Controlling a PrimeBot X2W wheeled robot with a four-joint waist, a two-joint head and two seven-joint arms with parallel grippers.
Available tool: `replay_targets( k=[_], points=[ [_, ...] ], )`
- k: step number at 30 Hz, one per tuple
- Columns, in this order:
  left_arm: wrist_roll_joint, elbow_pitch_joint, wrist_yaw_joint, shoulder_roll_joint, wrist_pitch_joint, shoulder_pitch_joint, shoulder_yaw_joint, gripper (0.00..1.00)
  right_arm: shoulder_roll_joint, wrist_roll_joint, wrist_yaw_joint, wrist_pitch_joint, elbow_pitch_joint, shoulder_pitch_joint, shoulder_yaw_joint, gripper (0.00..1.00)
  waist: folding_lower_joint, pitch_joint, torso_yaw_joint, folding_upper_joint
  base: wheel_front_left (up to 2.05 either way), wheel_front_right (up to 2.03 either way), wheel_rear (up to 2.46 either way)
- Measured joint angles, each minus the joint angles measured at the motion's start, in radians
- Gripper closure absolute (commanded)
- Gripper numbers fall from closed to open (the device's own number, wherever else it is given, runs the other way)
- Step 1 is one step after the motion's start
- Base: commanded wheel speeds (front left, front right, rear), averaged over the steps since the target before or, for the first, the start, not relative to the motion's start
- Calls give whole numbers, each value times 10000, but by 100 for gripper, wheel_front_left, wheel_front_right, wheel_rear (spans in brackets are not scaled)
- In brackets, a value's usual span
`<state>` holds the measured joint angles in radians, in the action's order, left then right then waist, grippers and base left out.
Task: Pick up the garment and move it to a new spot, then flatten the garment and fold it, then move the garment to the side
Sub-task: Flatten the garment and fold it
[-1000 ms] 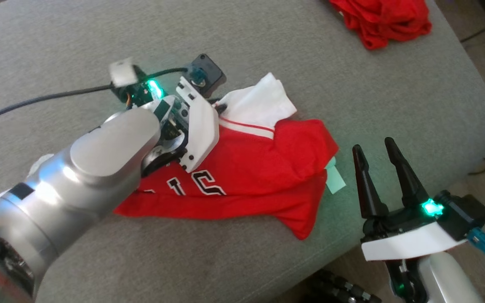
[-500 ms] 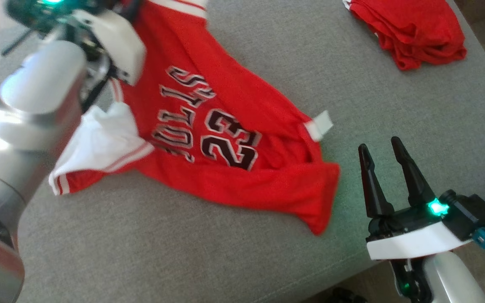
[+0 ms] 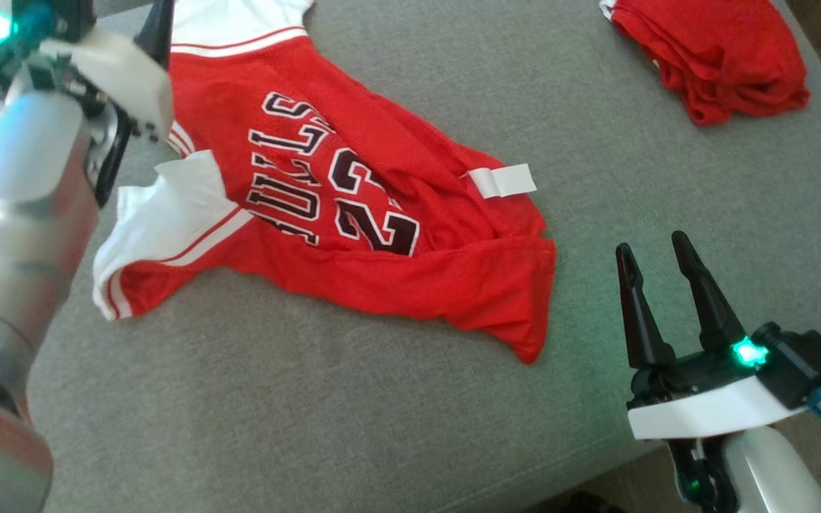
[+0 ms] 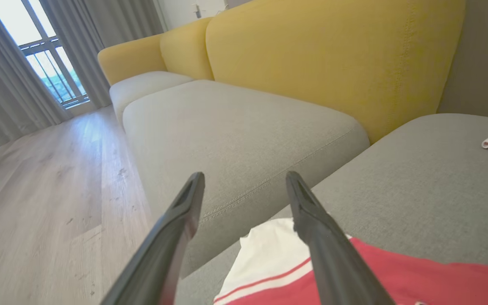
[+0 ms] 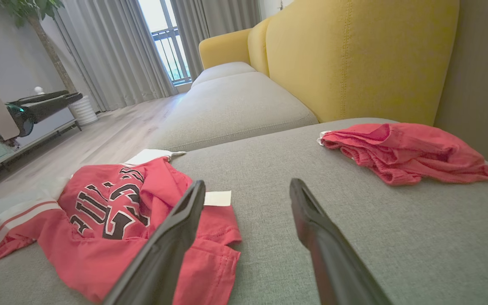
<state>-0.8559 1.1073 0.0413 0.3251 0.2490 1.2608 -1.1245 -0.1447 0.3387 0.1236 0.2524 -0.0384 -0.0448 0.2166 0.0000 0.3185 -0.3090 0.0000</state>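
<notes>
Two hands were in sight, both with fingers apart and nothing between them. The left hand [image 4: 245,176] hung just over a white edge of the jersey [image 3: 410,285], and the right hand [image 3: 651,244] waited near its hem without touching it. The jersey lay face up on the grey sofa seat [image 3: 311,413], spread but not flat, close to the seat's left edge. I think the flattening could go wrong here. The lower corner was turned over itself and one white sleeve [image 3: 168,206] was bunched, so a pinch there might catch two layers and pull the fold tighter. A strong pull to the left might also drag the cloth over the rounded edge toward the wooden floor [image 4: 36,190]. The jersey looked thin, smooth and limp, red with black-and-white letters, and a small white tag [image 3: 503,180] stuck out of it. The seat was coarse woven fabric and seemed firm. Another red garment [image 3: 710,50] lay crumpled well apart.
</notes>
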Motion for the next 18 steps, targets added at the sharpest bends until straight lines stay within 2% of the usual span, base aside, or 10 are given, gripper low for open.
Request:
replay_targets(
  k=[14, 18],
  points=[
    [-692, -173, 278, 485, 4, -2897, 263, 0, -15, -77, 0, 0, 94, 407, -98, 0, -1, -402, 509, 0, 0, 0, 0],
    [-596, -594, -146, 650, 2, -3765, 146, 0, -165, -107, 0, 0, 151, 580, -282, 0, 0, -412, 622, 0, 0, 0, 0]
  ],
)
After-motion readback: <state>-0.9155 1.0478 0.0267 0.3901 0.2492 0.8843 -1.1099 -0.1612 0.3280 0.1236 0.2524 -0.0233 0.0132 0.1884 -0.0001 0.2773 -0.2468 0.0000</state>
